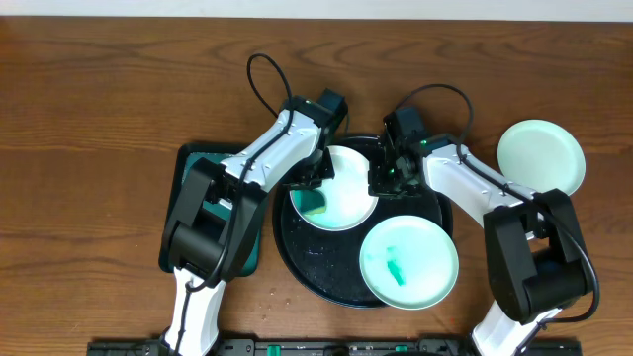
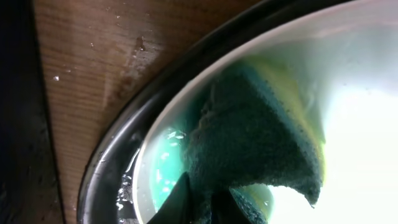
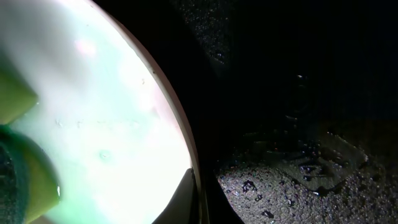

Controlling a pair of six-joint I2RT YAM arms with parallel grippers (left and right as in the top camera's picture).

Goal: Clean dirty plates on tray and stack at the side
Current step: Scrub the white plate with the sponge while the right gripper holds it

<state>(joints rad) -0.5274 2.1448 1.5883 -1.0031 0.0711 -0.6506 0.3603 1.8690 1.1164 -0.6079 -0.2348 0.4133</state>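
A pale green plate [image 1: 346, 193] lies in the black round tray [image 1: 307, 272]. My left gripper [image 1: 313, 180] is shut on a green-and-yellow sponge [image 1: 311, 203] and presses it on the plate's left part. In the left wrist view the sponge [image 2: 255, 130] covers the wet plate [image 2: 354, 106] above my fingers [image 2: 205, 208]. My right gripper [image 1: 380, 178] is shut on the plate's right rim. The right wrist view shows one finger [image 3: 185, 200] over the plate's edge [image 3: 99, 106]. A second plate [image 1: 408, 262] with a green smear sits at the tray's front right.
A clean pale green plate [image 1: 540, 155] lies on the wooden table at the right. A dark green rectangular tray [image 1: 190, 166] lies left of the round tray, under my left arm. The round tray's floor is wet [image 3: 298, 180].
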